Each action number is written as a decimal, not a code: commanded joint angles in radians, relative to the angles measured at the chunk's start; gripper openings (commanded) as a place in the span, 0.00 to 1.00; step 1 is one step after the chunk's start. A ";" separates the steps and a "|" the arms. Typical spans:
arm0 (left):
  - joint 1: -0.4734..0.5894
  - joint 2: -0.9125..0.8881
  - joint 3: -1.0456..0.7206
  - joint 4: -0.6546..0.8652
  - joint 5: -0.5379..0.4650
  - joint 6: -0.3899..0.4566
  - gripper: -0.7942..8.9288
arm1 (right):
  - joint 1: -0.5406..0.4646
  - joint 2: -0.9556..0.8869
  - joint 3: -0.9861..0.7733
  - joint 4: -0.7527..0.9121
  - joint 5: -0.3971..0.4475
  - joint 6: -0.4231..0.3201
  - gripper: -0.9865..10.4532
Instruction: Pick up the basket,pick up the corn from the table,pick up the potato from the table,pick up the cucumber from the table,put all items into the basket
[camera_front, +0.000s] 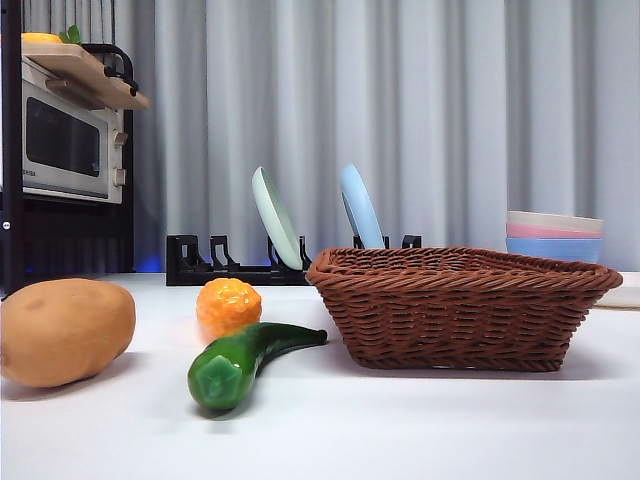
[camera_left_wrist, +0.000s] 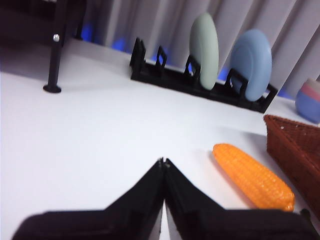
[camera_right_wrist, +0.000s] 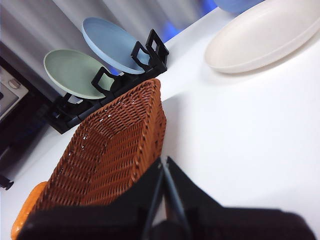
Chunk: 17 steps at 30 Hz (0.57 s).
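The brown wicker basket (camera_front: 460, 310) stands empty on the white table at the right. The orange corn (camera_front: 228, 307) lies to its left, with the dark green cucumber (camera_front: 245, 360) in front of it, tip toward the basket. The tan potato (camera_front: 65, 330) lies at the far left. No arm shows in the front view. My left gripper (camera_left_wrist: 162, 162) is shut and empty above bare table, with the corn (camera_left_wrist: 252, 175) and the basket's corner (camera_left_wrist: 295, 150) off to one side. My right gripper (camera_right_wrist: 164, 161) is shut and empty beside the basket's (camera_right_wrist: 115, 150) rim; the corn (camera_right_wrist: 22, 215) lies beyond it.
A black dish rack (camera_front: 190, 262) with a green plate (camera_front: 276, 218) and a blue plate (camera_front: 360, 206) stands behind the basket. Stacked bowls (camera_front: 555, 236) stand at the back right and a white plate (camera_right_wrist: 265, 35) lies near them. A shelf with a microwave (camera_front: 65, 145) stands at the back left.
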 joint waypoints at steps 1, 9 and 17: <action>0.001 0.015 0.053 -0.022 0.006 -0.002 0.08 | 0.002 0.064 0.059 0.013 0.003 -0.044 0.08; 0.001 0.166 0.242 -0.103 0.013 0.065 0.08 | 0.002 0.350 0.267 -0.001 -0.005 -0.158 0.08; 0.001 0.437 0.459 -0.160 0.068 0.167 0.08 | 0.002 0.640 0.509 -0.078 -0.011 -0.270 0.08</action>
